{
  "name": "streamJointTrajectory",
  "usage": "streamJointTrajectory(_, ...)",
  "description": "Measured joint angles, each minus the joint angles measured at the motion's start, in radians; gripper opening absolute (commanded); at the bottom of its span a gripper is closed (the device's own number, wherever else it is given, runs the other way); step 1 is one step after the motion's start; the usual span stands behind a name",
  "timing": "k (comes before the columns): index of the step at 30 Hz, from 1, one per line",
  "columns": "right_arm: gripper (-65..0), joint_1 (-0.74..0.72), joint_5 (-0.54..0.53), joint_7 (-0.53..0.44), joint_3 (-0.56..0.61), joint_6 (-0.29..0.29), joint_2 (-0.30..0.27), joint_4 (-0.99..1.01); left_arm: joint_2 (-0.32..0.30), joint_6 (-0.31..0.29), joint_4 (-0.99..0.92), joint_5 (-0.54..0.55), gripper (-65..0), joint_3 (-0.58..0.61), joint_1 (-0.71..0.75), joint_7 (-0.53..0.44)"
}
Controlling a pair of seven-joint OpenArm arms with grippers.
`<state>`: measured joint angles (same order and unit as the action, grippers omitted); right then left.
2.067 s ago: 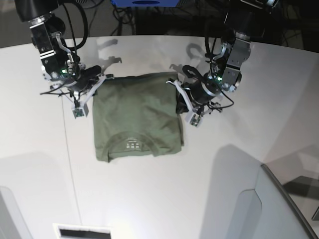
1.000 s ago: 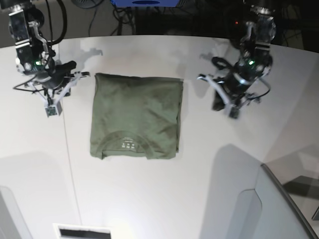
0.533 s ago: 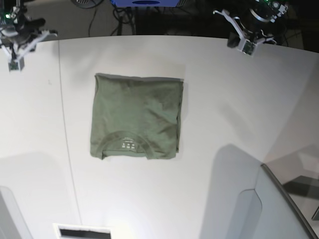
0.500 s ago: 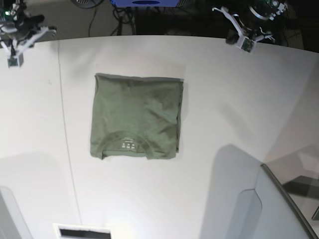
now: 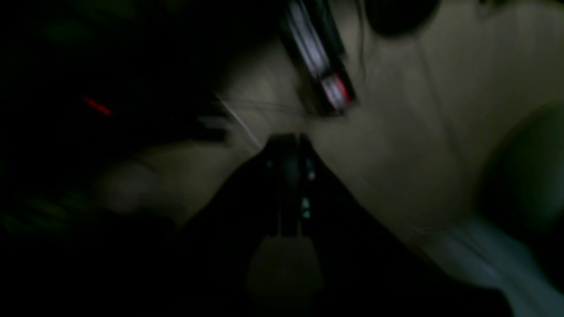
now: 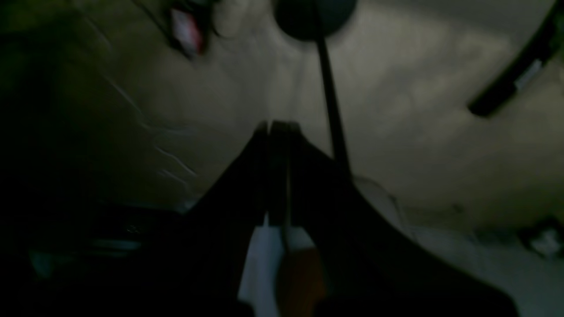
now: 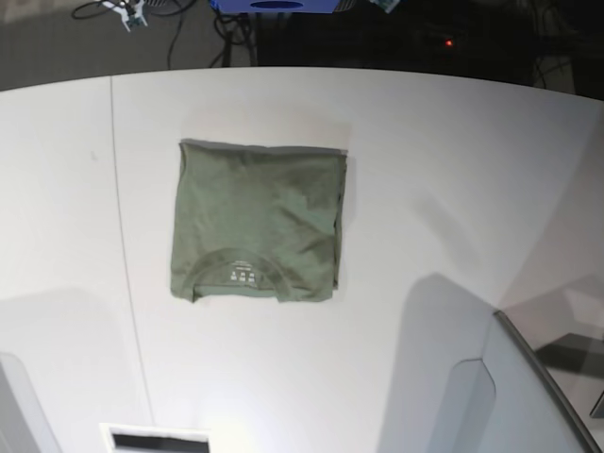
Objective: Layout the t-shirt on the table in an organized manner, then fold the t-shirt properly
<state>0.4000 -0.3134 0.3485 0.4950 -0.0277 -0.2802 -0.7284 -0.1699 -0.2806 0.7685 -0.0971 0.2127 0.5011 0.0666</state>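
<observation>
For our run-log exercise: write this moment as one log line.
t-shirt: folded, flat on table | left gripper: shut, empty | right gripper: shut, empty | arms: off the table

Both hands (image 5: 288,145) (image 6: 275,130) — dark, prob. black, tapered fingers — blurry.

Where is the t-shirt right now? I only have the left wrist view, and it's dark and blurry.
Observer: In the base view, the t-shirt lies folded into a tidy rectangle on the table.
Operator: Which way is the neck facing?
Observer: The collar sits at the shirt's lower edge in that view, with the white label showing.
Operator: Is the right hand holding any cloth?
Observer: No. In its wrist view, the right hand is shut with nothing between its fingers.
</observation>
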Motion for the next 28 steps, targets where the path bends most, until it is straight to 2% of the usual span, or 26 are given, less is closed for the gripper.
streamJointTrajectory(2, -64.1, -0.107, -0.002, -0.139, 0.098, 0.006, 0.057, 0.278, 0.061, -0.003, -0.288, -0.019, -65.0, 0.001, -0.135, -0.095)
streamJointTrajectory(5, -64.1, -0.179, -0.001, -0.401, 0.197, 0.010, 0.129, 0.568, 0.111, -0.012, -0.660, -0.009, -65.0, 0.000, -0.304, -0.311)
streamJointTrajectory(6, -64.1, -0.188, -0.002, -0.501, 0.222, 0.010, 0.145, 0.628, 0.116, 0.000, -0.741, -0.007, -65.0, 0.000, -0.341, -0.391)
streamJointTrajectory(8, -64.1, -0.185, -0.002, -0.628, 0.238, 0.010, 0.160, 0.670, 0.111, 0.004, -0.765, -0.010, -65.0, 0.009, -0.357, -0.528)
streamJointTrajectory(9, -64.1, -0.179, -0.003, -0.660, 0.238, 0.010, 0.161, 0.669, 0.109, 0.005, -0.764, -0.007, -65.0, 0.010, -0.357, -0.570)
streamJointTrajectory(11, -64.1, -0.167, -0.004, -0.700, 0.238, 0.010, 0.163, 0.648, 0.109, 0.003, -0.756, -0.010, -65.0, 0.010, -0.357, -0.566)
streamJointTrajectory(14, -64.1, -0.137, -0.009, -0.763, 0.231, 0.006, 0.163, 0.581, 0.094, -0.006, -0.740, -0.027, -65.0, 0.012, -0.376, -0.492)
streamJointTrajectory(15, -64.2, -0.128, -0.008, -0.771, 0.203, 0.008, 0.166, 0.567, 0.087, -0.005, -0.740, -0.026, -65.0, 0.012, -0.392, -0.468)
streamJointTrajectory(18, -64.7, -0.102, -0.009, -0.768, 0.027, 0.002, 0.202, 0.545, 0.048, 0.003, -0.727, -0.013, -65.0, 0.011, -0.427, -0.465)
streamJointTrajectory(22, -64.8, -0.089, -0.002, -0.766, -0.191, 0.010, 0.232, 0.545, 0.038, 0.003, -0.730, -0.011, -65.0, 0.012, -0.410, -0.459)
streamJointTrajectory(24, -64.8, -0.092, -0.003, -0.768, -0.245, 0.008, 0.222, 0.545, 0.032, -0.007, -0.729, -0.026, -65.0, 0.013, -0.377, -0.460)
streamJointTrajectory(28, -64.8, -0.097, -0.004, -0.768, -0.247, 0.001, 0.209, 0.545, 0.010, -0.006, -0.733, -0.026, -65.0, 0.014, -0.355, -0.451)
